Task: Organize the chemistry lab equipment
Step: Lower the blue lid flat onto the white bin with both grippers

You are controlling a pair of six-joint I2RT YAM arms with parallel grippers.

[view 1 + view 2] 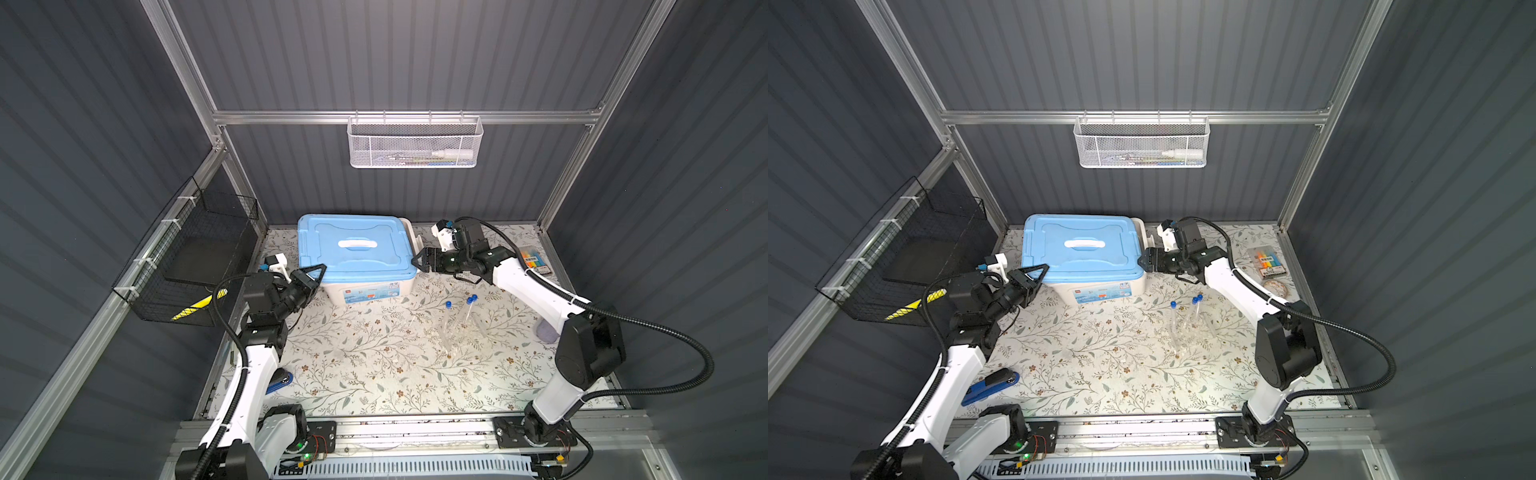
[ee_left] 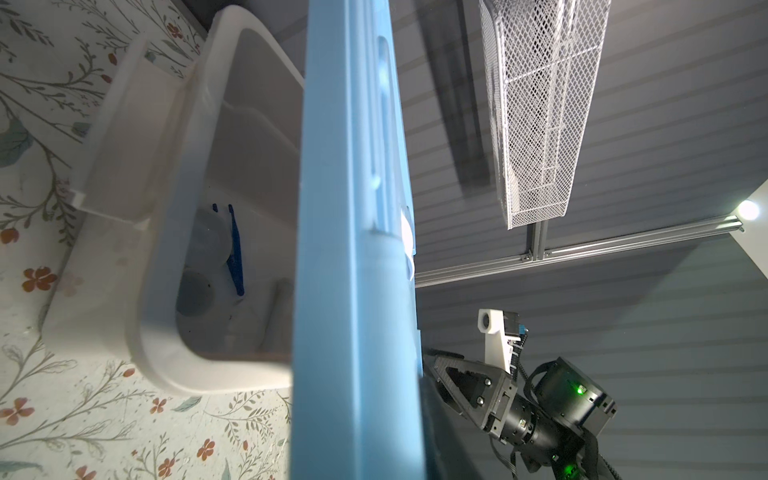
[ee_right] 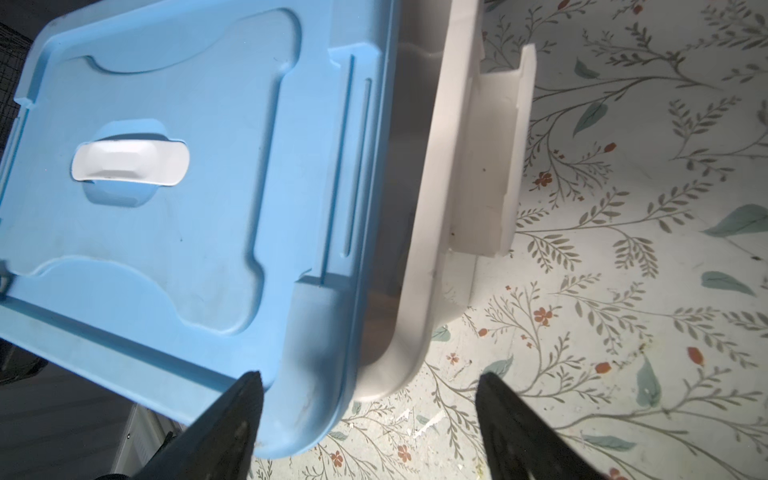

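Left pincer seemingly clamps blue lid; right pincer spread.

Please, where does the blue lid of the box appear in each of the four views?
Top view: lid at the centre.
Top view: lid left of centre.
Left wrist: lid edge-on, a blue band down the middle.
Right wrist: lid fills the upper left.
Shared landmark: white handle on the lid, seen in all four.

Lid askew on box, tweezers inside, tubes before it, perhaps racked
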